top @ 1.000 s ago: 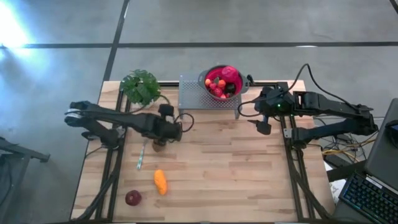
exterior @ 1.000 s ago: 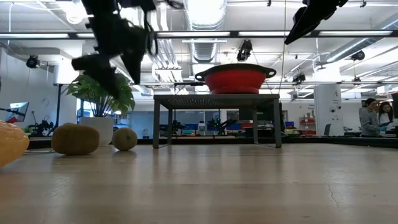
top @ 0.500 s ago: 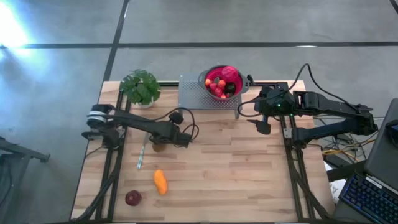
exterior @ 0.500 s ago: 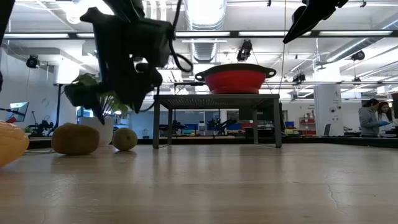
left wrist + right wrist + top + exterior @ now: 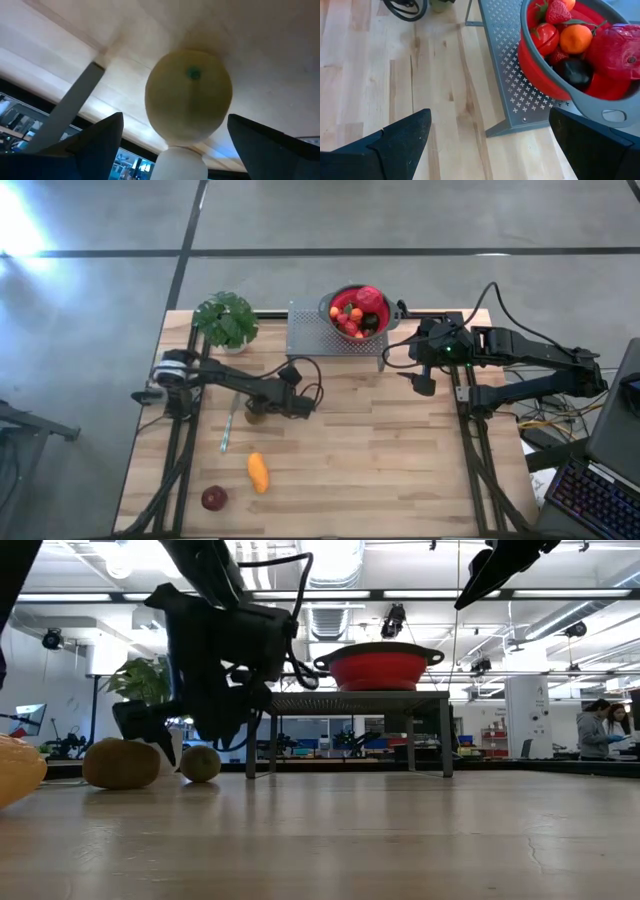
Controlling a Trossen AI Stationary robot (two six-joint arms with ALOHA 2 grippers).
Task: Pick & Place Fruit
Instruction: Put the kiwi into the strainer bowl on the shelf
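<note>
Left tool [image 5: 172, 145]: spread open over kiwi [image 5: 189, 94], near table's left edge. Reach step judged underway; descent and closure required next.

Open wood fills the table's [image 5: 400, 470] middle and right side. Along the far edge, a metal stand [image 5: 335, 338] bearing a red bowl [image 5: 357, 310] and a potted plant [image 5: 227, 320] block passage. Near the left edge, the left gripper [image 5: 258, 411] crowds a kiwi [image 5: 189, 95], beside another kiwi [image 5: 121, 763], an orange piece [image 5: 258, 472] and a dark-red fruit [image 5: 213, 498].
</note>
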